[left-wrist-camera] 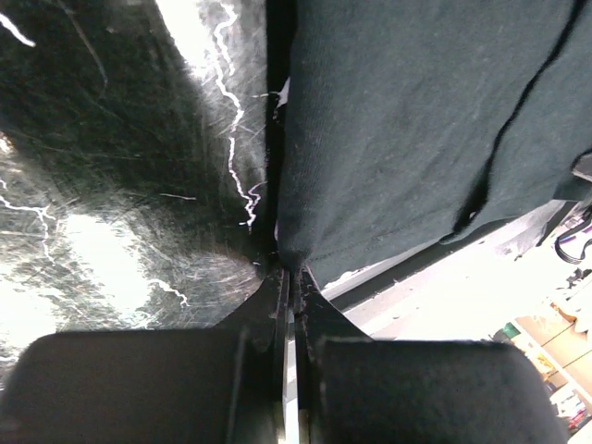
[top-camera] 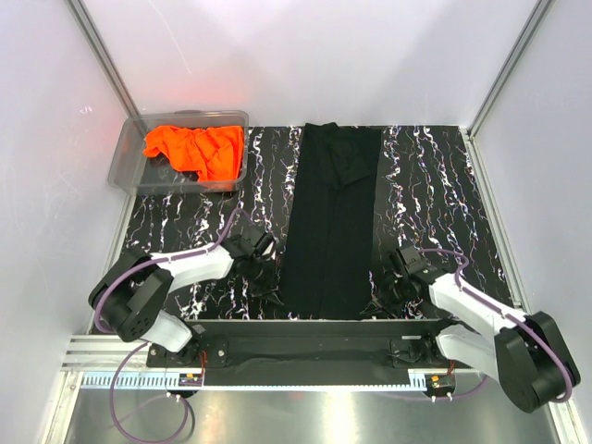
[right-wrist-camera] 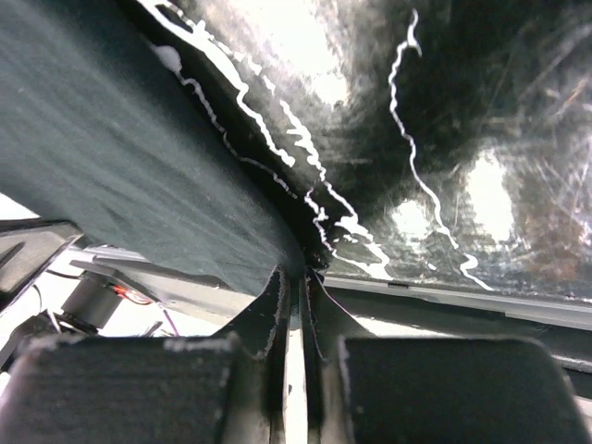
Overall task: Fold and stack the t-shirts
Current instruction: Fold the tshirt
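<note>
Status: you are partway through the first garment, with the second untouched. The black tee (top-camera: 328, 222) lies at the centre of the table (top-camera: 435, 213) as a long narrow strip running from 12 o'clock to 6 o'clock. Its sides are already brought in and its sleeves are bunched at the far end, so the lengthwise folds appear done. The left gripper (left-wrist-camera: 289, 273) sits at the strip's near corner on the 7 o'clock side, jaws together, and the wrist view shows the corner of the cloth drawn into the tips, so I judge it clamped on the fabric. The right gripper (right-wrist-camera: 298, 273) sits at the opposite near corner on the 5 o'clock side, jaws likewise together on the hem. Outstanding, as I judge it: you need to carry the near end toward 12 o'clock to fold the strip crosswise. The orange tee (top-camera: 194, 148) is crumpled inside the bin (top-camera: 125, 162) at 10 o'clock, not yet taken out, folded or stacked. No stack exists yet.
</note>
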Available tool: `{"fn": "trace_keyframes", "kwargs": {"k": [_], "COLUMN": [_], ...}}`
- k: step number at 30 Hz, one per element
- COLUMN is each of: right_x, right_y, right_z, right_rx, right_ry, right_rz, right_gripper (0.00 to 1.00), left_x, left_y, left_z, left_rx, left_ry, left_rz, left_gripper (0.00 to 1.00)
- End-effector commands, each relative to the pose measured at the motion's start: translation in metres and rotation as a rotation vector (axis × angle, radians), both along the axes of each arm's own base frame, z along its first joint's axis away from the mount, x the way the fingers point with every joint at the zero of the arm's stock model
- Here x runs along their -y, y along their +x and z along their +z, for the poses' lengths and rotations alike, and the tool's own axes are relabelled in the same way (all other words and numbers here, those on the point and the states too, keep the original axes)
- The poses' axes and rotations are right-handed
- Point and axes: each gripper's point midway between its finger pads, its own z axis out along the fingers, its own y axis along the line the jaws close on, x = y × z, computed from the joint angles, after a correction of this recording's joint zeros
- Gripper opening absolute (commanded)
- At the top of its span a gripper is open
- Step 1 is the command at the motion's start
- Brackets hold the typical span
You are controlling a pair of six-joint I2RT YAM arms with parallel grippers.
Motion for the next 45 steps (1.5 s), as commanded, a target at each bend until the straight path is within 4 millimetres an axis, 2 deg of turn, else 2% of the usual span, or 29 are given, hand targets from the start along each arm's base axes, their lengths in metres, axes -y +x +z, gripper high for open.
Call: {"fn": "trace_keyframes", "kwargs": {"k": [1,5,11,19,22,25,26,27,28,29,30,31,32,33,34,35,36,37,38,39,43,44,45], "right_x": [0.002,0.004,0.006,0.005,0.005,0.006,0.007,0.004,0.003,0.003,0.003,0.005,0.006,0.012,0.015,0.016,0.017,0.022,0.023,0.023,0.020,0.022,0.021], "right_y": [-0.001,-0.005,-0.016,-0.018,-0.010,0.010,0.018,0.032,0.039,0.046,0.062,0.071,0.080,0.097,0.107,0.117,0.135,0.147,0.157,0.175,0.217,0.224,0.237], "right_z": [0.005,0.010,0.014,0.037,0.044,0.059,0.063,0.073,0.077,0.081,0.087,0.089,0.091,0.092,0.093,0.087,0.097,0.098,0.088,0.098,0.095,0.086,0.092], "right_rx": [0.015,0.030,0.023,0.086,0.127,0.188,0.209,0.233,0.238,0.244,0.254,0.257,0.264,0.264,0.264,0.234,0.274,0.277,0.241,0.281,0.277,0.247,0.267], "right_ry": [-0.002,0.001,0.018,0.062,0.055,0.012,-0.008,-0.025,-0.036,-0.046,-0.061,-0.066,-0.065,-0.076,-0.073,-0.069,-0.069,-0.073,-0.085,-0.082,-0.064,-0.063,-0.056], "right_rz": [-0.024,-0.017,-0.027,-0.030,-0.032,-0.014,-0.009,0.025,0.035,0.042,0.052,0.048,0.047,0.036,0.032,0.036,0.047,0.035,0.041,0.056,0.066,0.060,0.053], "right_gripper": [0.04,0.00,0.00,0.00,0.00,0.00,0.00,0.00,0.00,0.00,0.00,0.00,0.00,0.00,0.00,0.00,0.00,0.00,0.00,0.00,0.00,0.00,0.00], "left_x": [0.001,-0.002,-0.002,0.017,0.022,0.033,0.034,0.032,0.036,0.036,0.029,0.034,0.034,0.029,0.033,0.034,0.030,0.033,0.035,0.033,0.035,0.036,0.033], "left_y": [-0.001,-0.010,-0.023,-0.035,-0.028,-0.005,0.000,0.014,0.028,0.037,0.051,0.069,0.079,0.094,0.109,0.118,0.131,0.144,0.151,0.161,0.203,0.209,0.218], "left_z": [0.004,0.007,0.012,0.034,0.046,0.072,0.074,0.080,0.093,0.094,0.094,0.111,0.117,0.109,0.122,0.122,0.113,0.119,0.121,0.120,0.116,0.115,0.114], "left_rx": [0.009,0.003,-0.003,0.012,0.035,0.096,0.088,0.107,0.133,0.126,0.138,0.176,0.185,0.178,0.205,0.203,0.188,0.199,0.195,0.195,0.193,0.191,0.186], "left_ry": [-0.030,-0.055,-0.092,-0.168,-0.193,-0.248,-0.254,-0.263,-0.280,-0.272,-0.254,-0.275,-0.283,-0.261,-0.279,-0.279,-0.261,-0.270,-0.283,-0.285,-0.289,-0.293,-0.296], "left_rz": [0.007,0.027,0.067,0.090,0.113,0.138,0.142,0.162,0.165,0.166,0.175,0.174,0.173,0.184,0.181,0.178,0.185,0.188,0.184,0.191,0.217,0.221,0.234], "left_gripper": [0.00,0.00,0.00,0.00,0.00,0.00,0.00,0.00,0.00,0.00,0.00,0.00,0.00,0.00,0.00,0.00,0.00,0.00,0.00,0.00,0.00,0.00,0.00]}}
